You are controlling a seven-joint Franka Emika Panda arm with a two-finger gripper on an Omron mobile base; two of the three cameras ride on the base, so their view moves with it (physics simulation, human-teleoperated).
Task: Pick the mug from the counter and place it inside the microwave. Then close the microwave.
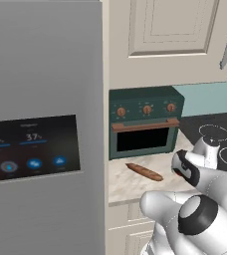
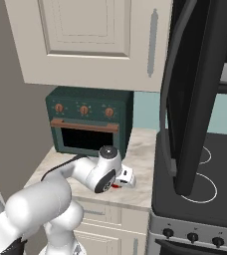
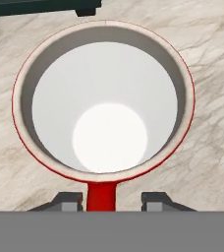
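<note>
Stretching between a tall grey refrigerator (image 1: 41,124) and a black stovetop (image 2: 205,174), the marbled beige bench (image 1: 135,182) tops cream cabinets, with more cream cabinet doors (image 2: 85,35) hung on the wall above. A dark green toaster oven (image 1: 144,122) with copper knobs sits at the back of the bench, against the pale teal wall (image 1: 210,97). A brown baguette (image 1: 144,172) lies on the stone in front of it, angled and well clear of its door. The refrigerator carries a dark touch panel with blue icons. Above the stove, the black microwave (image 2: 200,89) has its dark door swung wide open, hanging out over the ring burners.

The red mug (image 3: 103,101) stands upright on the bench near the front edge, just right of the baguette (in the base views it shows only as a sliver of red under the wrist). From the hand view its white inside and pale rim are seen straight down, with its red handle pointing toward the camera. The hand (image 3: 111,201) is lowered directly over it, one dark finger (image 3: 67,201) on each side of the handle with a gap left on both sides; whether the fingers press anything I cannot tell. Veined stone surrounds the mug on every side, the toaster oven's base showing at the top edge.
</note>
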